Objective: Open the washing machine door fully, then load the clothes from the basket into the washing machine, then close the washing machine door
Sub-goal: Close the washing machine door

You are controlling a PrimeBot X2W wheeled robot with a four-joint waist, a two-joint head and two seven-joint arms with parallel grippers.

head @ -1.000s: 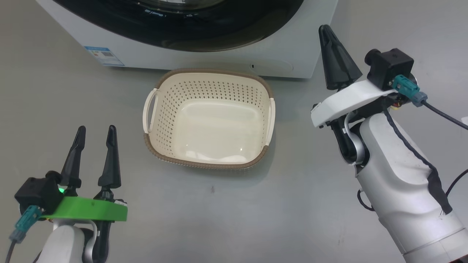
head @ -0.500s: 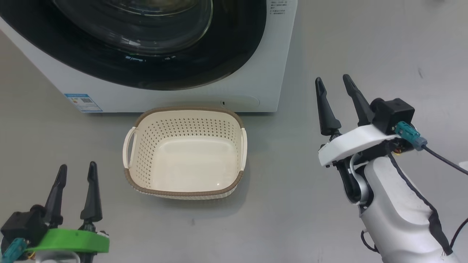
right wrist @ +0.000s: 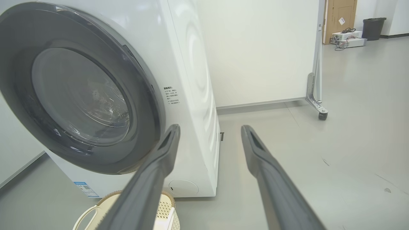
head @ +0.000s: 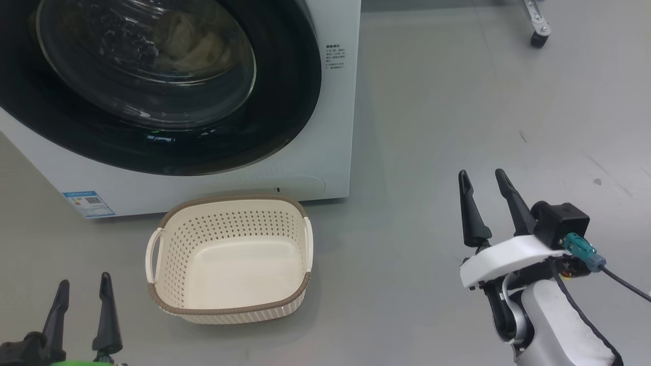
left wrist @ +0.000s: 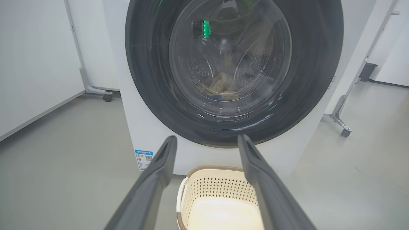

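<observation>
Finds the right gripper (head: 481, 175) with jaws spread wide and empty, against tips pinched together a second ago; finds the left gripper (head: 84, 280) equally wide and empty, low at the near left, unchanged in spread. Reads the larger sweep of machine front now in the head view as the camera lifting, not as anything sliding on the floor (head: 432, 127). Places the washing machine door (head: 152, 86) shut flush on the washing machine (head: 335, 127), with the clothes (head: 183, 40) lying as a pale yellow heap behind the glass, inside the drum. Places the basket (head: 229, 226) on the floor just in front of the machine, below the door, bare inside. Judges from this all three steps done: load in, door closed, nothing left to carry. Takes the parting of the right jaws, with both arms hanging well back from the door, as a retreat to rest. Notes around: a small blue label (head: 89, 202) at the machine's lower left corner, a printed notice (head: 333, 58) beside the door rim, a castor (head: 539, 38) of a wheeled frame far off to the right, a white partition panel (right wrist: 262, 48) behind. Sees nothing between jaws and machine; marks only the basket, close under the door's swing, as a possible snag on any reopening.
</observation>
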